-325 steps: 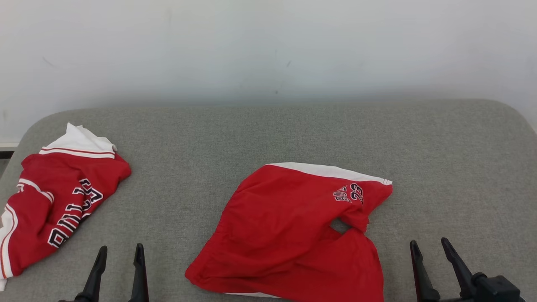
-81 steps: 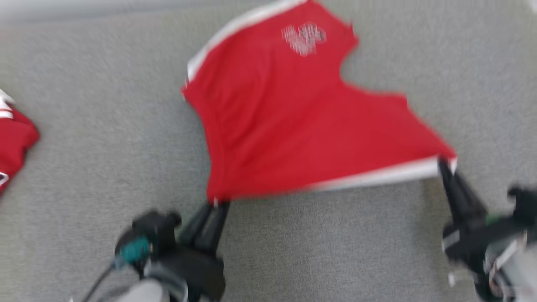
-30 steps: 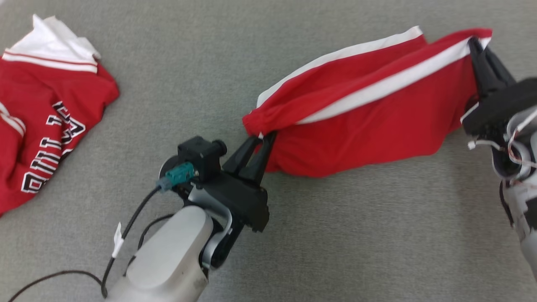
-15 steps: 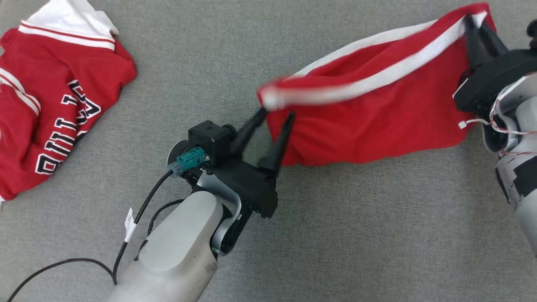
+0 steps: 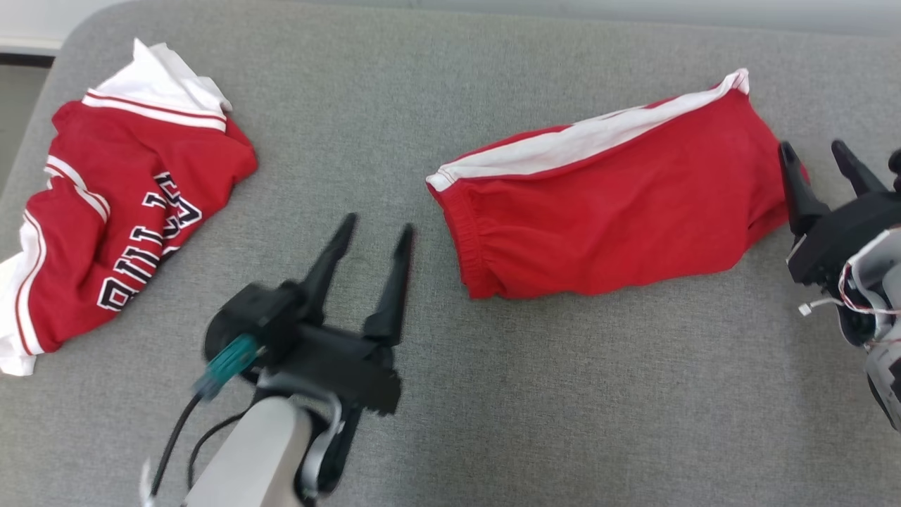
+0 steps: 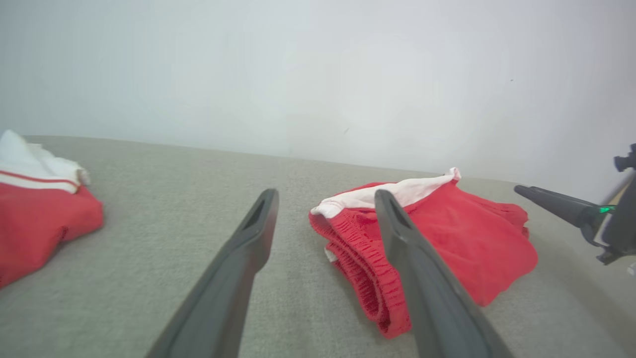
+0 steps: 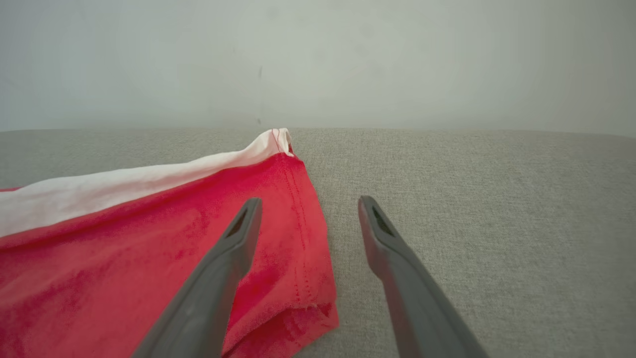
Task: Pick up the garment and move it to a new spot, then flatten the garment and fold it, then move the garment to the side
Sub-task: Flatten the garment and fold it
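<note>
Grey table [image 5: 563, 394]: red shorts [image 5: 612, 218] just released, folded over, lying between left gripper [image 5: 378, 224] and right gripper [image 5: 811, 146]. Jaws wide apart, empty. One fold apparently in, sideways move pending.

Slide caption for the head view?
Red shorts lie folded on the grey cushion, left gripper and right gripper open near either end, red jersey at far left.

Block lettering [image 5: 144, 246] on the crumpled red jersey [image 5: 120, 162] lies sideways and creased, not clearly readable.
</note>
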You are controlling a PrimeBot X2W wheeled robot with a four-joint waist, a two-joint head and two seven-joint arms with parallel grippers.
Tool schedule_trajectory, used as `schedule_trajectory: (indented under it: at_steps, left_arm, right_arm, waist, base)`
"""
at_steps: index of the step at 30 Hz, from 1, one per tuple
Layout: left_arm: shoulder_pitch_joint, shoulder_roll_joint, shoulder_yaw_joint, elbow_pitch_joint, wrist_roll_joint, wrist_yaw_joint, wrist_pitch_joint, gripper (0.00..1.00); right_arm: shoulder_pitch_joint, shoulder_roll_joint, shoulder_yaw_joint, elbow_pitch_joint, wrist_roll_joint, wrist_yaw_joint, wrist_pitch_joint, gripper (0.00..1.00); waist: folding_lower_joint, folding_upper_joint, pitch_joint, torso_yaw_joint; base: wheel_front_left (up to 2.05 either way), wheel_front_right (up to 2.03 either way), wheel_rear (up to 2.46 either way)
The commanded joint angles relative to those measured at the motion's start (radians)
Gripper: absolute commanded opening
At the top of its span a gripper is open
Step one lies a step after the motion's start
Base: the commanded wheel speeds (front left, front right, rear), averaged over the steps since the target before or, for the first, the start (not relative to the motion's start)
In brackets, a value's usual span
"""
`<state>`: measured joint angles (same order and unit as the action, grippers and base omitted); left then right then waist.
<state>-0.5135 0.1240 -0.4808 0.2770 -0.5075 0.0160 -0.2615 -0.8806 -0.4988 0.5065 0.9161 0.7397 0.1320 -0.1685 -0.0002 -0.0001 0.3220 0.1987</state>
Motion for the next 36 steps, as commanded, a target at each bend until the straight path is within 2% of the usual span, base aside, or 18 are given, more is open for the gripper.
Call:
schedule_trajectory:
  at_steps: [1, 4, 12, 16, 21, 22, 23, 30, 36]
  left_arm:
    - [0.055, 0.004, 0.043, -0.043, 0.034, 0.01, -0.004, 1.0]
    - [0.124, 0.017, 0.114, -0.121, 0.125, 0.023, -0.004, 1.0]
    - [0.273, -0.047, 0.318, -0.252, 0.228, 0.007, -0.003, 1.0]
    - [0.314, -0.066, 0.37, -0.258, 0.254, -0.024, -0.003, 1.0]
    - [0.332, -0.072, 0.398, -0.252, 0.26, -0.043, -0.003, 1.0]
    - [0.334, -0.073, 0.399, -0.255, 0.251, -0.043, -0.003, 1.0]
    - [0.335, -0.073, 0.397, -0.257, 0.242, -0.041, -0.003, 1.0]
    - [0.356, -0.073, 0.392, -0.247, 0.235, -0.028, -0.003, 1.0]
    - [0.4, -0.073, 0.416, -0.232, 0.255, -0.045, -0.003, 1.0]
  right_arm:
    - [0.021, -0.011, 0.007, 0.006, 0.014, -0.003, -0.005, 1.0]
    - [0.037, -0.018, 0.019, 0.023, 0.037, -0.003, -0.003, 1.0]
    - [0.027, -0.018, 0.044, 0.08, 0.072, -0.003, 0.004, 1.0]
    - [0.02, -0.005, 0.053, 0.113, 0.086, -0.003, 0.009, 1.0]
    - [0.021, 0.014, 0.072, 0.138, 0.105, -0.003, 0.036, 1.0]
    - [0.024, 0.02, 0.076, 0.141, 0.113, -0.003, 0.045, 0.36]
    - [0.026, 0.024, 0.081, 0.144, 0.117, -0.003, 0.05, 0.0]
    - [0.057, 0.027, 0.081, 0.136, 0.174, -0.003, 0.001, 0.0]
    - [0.165, 0.009, 0.075, 0.078, 0.259, -0.003, -0.045, 0.0]
  waist:
    - [0.0002, 0.0001, -0.021, 0.004]
    - [0.0002, 0.0001, -0.02, 0.011]
    - [0.0002, 0.0001, 0.009, 0.036]
    - [0.0002, 0.0001, 0.019, 0.046]
    - [0.0002, 0.0001, 0.024, 0.054]
    - [0.0002, 0.0001, 0.024, 0.056]
    - [0.0002, 0.0001, 0.023, 0.057]
    - [0.0002, 0.0001, -0.026, 0.037]
    - [0.0002, 0.0001, -0.103, -0.022]
  base:
    - [0.0, 0.0, 0.0]
    - [0.0, 0.0, 0.0]
    - [0.0, 0.0, 0.0]
    - [0.0, 0.0, 0.0]
    - [0.0, 0.0, 0.0]
    - [0.0, 0.0, 0.0]
    - [0.0, 0.0, 0.0]
    - [0.0, 0.0, 0.0]
    - [0.0, 0.0, 0.0]
